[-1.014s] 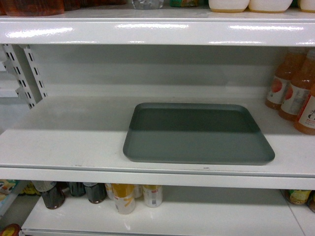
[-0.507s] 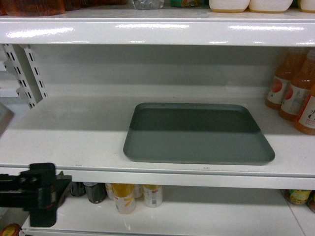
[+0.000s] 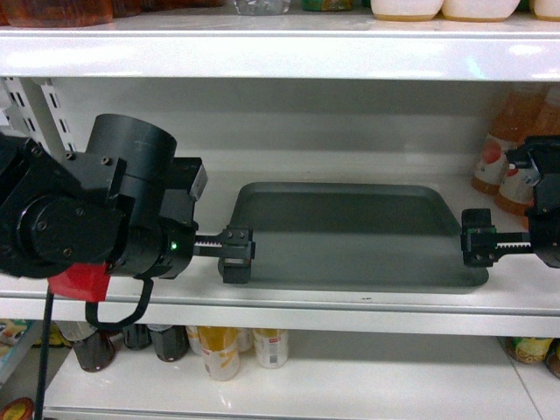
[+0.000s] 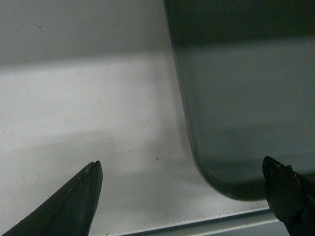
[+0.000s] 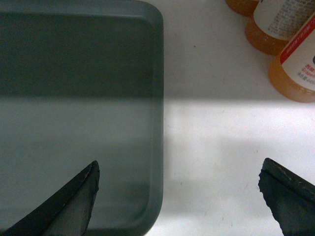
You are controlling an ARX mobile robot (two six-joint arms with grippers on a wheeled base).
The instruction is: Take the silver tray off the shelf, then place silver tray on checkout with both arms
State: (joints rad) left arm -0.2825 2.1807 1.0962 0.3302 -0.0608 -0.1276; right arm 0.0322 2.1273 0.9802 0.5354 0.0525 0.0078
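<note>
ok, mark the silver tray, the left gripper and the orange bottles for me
silver tray point(image 3: 350, 232), head view, bare middle of its floor
left gripper point(image 3: 236, 255), head view, between its fingers
orange bottles point(image 5: 290, 54), right wrist view, nearest bottle's body

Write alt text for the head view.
A grey tray lies flat on a white shelf, with the left pincer at its left edge and the right pincer at its right. Orange bottles stand behind the right arm.
</note>
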